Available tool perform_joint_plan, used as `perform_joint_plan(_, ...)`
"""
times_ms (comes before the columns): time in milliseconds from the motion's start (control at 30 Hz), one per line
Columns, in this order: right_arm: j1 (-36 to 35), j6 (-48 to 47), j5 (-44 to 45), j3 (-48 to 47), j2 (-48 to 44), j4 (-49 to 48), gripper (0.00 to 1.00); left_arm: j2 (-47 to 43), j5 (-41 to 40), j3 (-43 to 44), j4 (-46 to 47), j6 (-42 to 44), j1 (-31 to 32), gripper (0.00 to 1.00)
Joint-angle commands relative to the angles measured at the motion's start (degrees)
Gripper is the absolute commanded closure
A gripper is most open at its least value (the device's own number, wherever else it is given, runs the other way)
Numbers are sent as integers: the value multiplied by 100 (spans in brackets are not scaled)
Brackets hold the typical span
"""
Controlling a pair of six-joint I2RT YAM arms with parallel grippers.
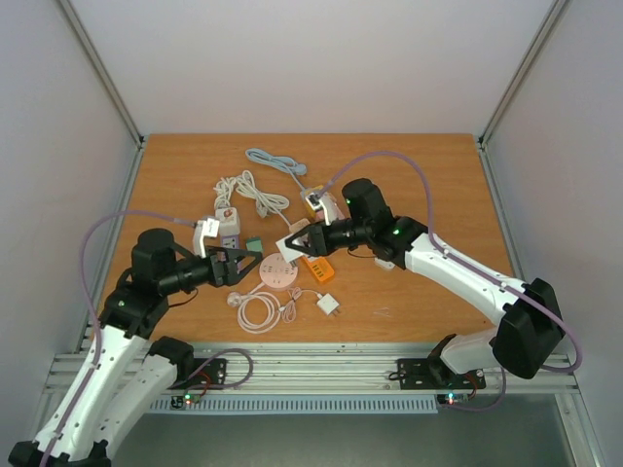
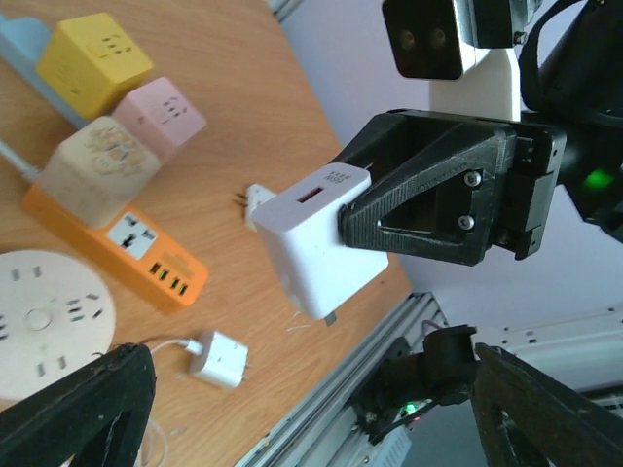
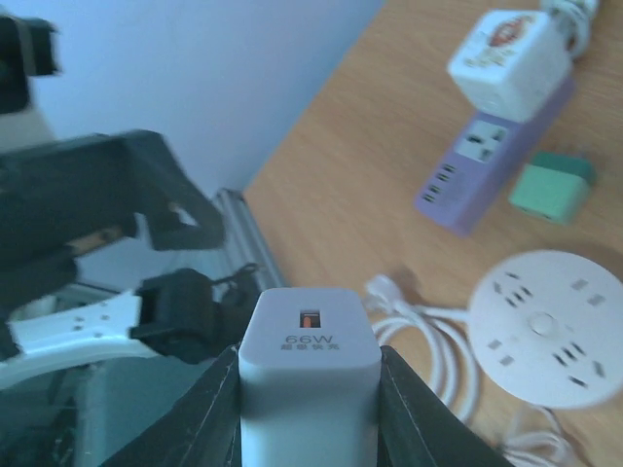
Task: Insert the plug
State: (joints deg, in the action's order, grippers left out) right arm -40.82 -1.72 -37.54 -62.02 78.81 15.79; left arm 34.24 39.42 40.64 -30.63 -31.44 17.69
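- While the white charger point(image 3: 310, 355) hangs clear of the table, pinched between the closed fingers of the right gripper point(image 1: 298, 243), it sits in no socket; the insertion itself is all still to do, I judge.
- Just below lies the round power strip point(image 1: 275, 275).
- Right arm reaches leftward; left gripper point(image 1: 245, 265) faces it, spread wide, empty.

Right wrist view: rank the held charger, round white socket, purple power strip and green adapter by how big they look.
1. white charger, largest, but it sits nearest the lens, so that is unsure as true size
2. round white socket, cut by the frame edge
3. purple power strip
4. green adapter
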Motion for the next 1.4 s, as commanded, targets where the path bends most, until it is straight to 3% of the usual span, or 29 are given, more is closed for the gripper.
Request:
perform_joint_plan(0, -133, 797, -633, -200, -48, -1236, 73, 130, 675, -271, 1753, -1132, -14, 13)
perform_joint_plan(433, -591, 1624, -706, -583, 57, -2059, 73, 295, 1149, -786, 3887, -3004, -4, 42)
perform_joint_plan(667, -682, 1861, -807, -600, 36, -2331, 73, 293, 1346, -793, 4185, -3144, -3, 56)
perform_joint_plan(867, -682, 1997, -892, -592, -5, -2402, 71, 222, 1604, -732, 4528, -3265, -4, 75)
perform_joint_plan(967, -682, 1987, -925, -608, -22, -2383, 68, 198, 1623, -679, 4491, -3192, -5, 90)
perform_joint_plan(1033, -682, 1943, -930, -626, -37, -2275, 63, 188, 1586, -624, 4334, -3007, -6, 99)
perform_joint_plan(1133, -681, 1658, -649, -682, -128, -1807, 39, 125, 1448, -456, 3844, -2596, -5, 99)
perform_joint_plan(1200, -681, 1229, -216, -970, -193, -697, 28, 48, 1213, -126, 2820, -1852, -7, 100)
perform_joint_plan(1267, -683, 782, 301, -1352, -215, 355, 25, 52, 557, 388, 1297, -478, -3, 100)
perform_joint_plan(1367, -701, 548, 1045, -1858, -177, 1620, 23, 189, -101, 847, 145, 923, -3, 100)
